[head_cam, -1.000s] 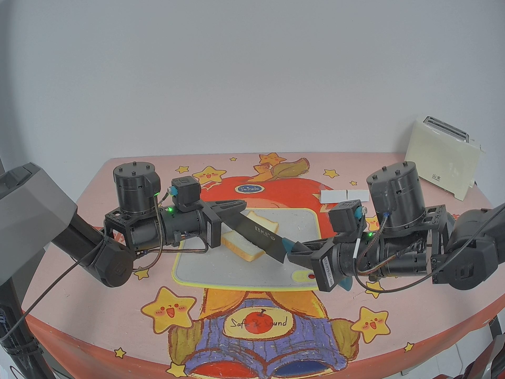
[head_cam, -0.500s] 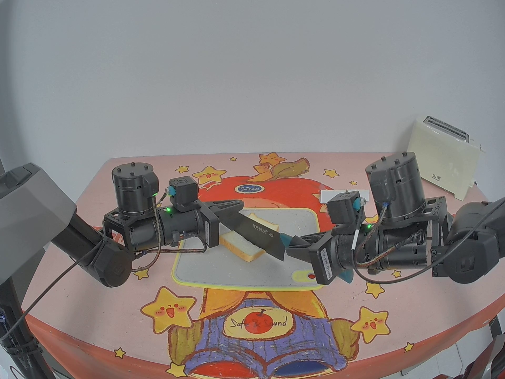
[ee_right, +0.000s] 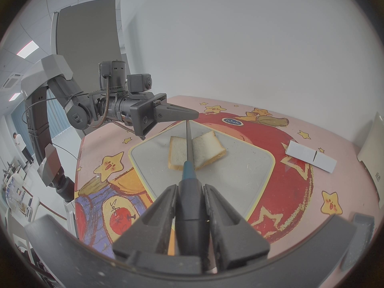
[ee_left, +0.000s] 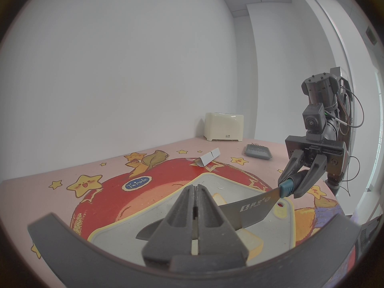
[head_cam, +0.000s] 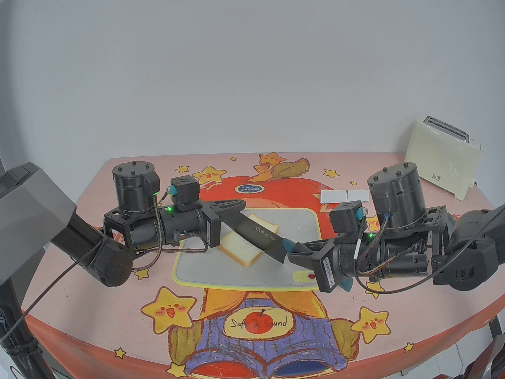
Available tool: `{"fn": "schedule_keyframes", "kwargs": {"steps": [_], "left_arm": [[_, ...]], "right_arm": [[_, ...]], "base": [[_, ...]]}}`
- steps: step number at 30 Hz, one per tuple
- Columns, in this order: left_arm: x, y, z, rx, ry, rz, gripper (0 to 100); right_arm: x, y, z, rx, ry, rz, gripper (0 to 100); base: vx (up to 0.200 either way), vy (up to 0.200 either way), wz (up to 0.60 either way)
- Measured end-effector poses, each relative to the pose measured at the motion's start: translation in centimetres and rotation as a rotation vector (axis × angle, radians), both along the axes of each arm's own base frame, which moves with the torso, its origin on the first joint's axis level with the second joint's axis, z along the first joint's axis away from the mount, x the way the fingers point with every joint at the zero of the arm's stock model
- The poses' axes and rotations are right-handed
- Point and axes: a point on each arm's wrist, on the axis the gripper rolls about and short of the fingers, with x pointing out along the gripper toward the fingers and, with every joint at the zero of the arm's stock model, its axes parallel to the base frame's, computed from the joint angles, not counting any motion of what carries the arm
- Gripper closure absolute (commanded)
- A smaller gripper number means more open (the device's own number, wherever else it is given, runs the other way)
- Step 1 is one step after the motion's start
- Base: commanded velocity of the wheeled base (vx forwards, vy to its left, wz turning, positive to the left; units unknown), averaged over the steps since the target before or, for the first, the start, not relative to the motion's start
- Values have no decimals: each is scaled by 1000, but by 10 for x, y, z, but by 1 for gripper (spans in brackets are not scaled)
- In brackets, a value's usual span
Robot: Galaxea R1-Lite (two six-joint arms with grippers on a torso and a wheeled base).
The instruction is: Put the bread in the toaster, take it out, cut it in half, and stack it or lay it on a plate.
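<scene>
My right hand point(head_cam: 294, 249) grips the knife point(head_cam: 259, 232), blade across the bread point(head_cam: 239, 251) on the board point(head_cam: 210, 272); my left hand point(head_cam: 238, 205) is closed just beside the blade's tip.

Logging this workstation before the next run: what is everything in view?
table: one, pink, cartoon print
cutting board: one, grey, yellow rim, table centre
bread: one slice, pale, on the board
knife: one, dark blade, blue handle, across the bread
toaster: one, cream, far right corner
paper card: one, white, beyond the board
tray: one, grey, toward the toaster
left gripper: one, black, fingers shut by the blade tip
right gripper: one, black, fingers shut on the knife handle
</scene>
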Motion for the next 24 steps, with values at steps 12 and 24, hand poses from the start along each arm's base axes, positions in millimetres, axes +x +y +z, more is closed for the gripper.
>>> {"fn": "schedule_keyframes", "kwargs": {"steps": [12,24], "left_arm": [[-1,2,5,-7,-11,3,100],[-8,30,47,-74,-94,58,100]], "right_arm": [[0,0,2,2,0,1,100],[0,0,2,2,1,0,100]], "base": [[0,0,0],[0,0,0]]}}
